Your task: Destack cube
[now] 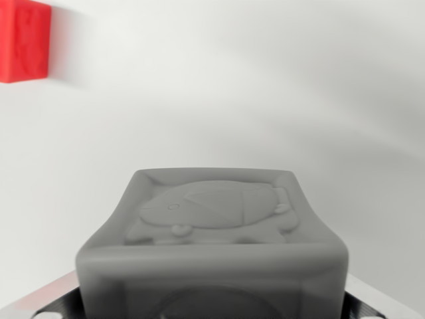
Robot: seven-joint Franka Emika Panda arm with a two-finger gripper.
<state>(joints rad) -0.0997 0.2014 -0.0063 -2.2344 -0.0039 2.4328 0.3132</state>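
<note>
Far left, top corner of the wrist view: 1 red cube [23, 40], cut off by the frame edge, soft with blur, well apart from everything else. Probably the other half of the stack, though impossible to confirm from here. Below it, bare white surface [219, 86] and nothing more.

Low left: a sliver of bright metal [46, 299] with dark trim, most likely part of the gripper [211, 311].

Centre, filling the bottom of the view: 1 grey cube [212, 239], very close to the lens, upright and square-on, with an embossed animal figure on its top face. Flanked on both sides by the metal parts, so seemingly seated between the jaws. Contact hidden behind the cube's own bulk; impossible to tell how wide the jaws stand, or whether anything is truly clamped.

Low right: the matching metal sliver [375, 302]. Beyond it, open white surface, no obstacle in sight.

Judged as the carry-and-place stage of destacking. To do it well:
- Hold the wrist level so the grey cube stays square.
- Aim for bare surface at centre or right, well clear of the red cube.
- Lower slowly until the base sits flat before letting go.
- Release without twisting, then lift straight up.

Main risk: dropping from height, with a tumble or roll.
</note>
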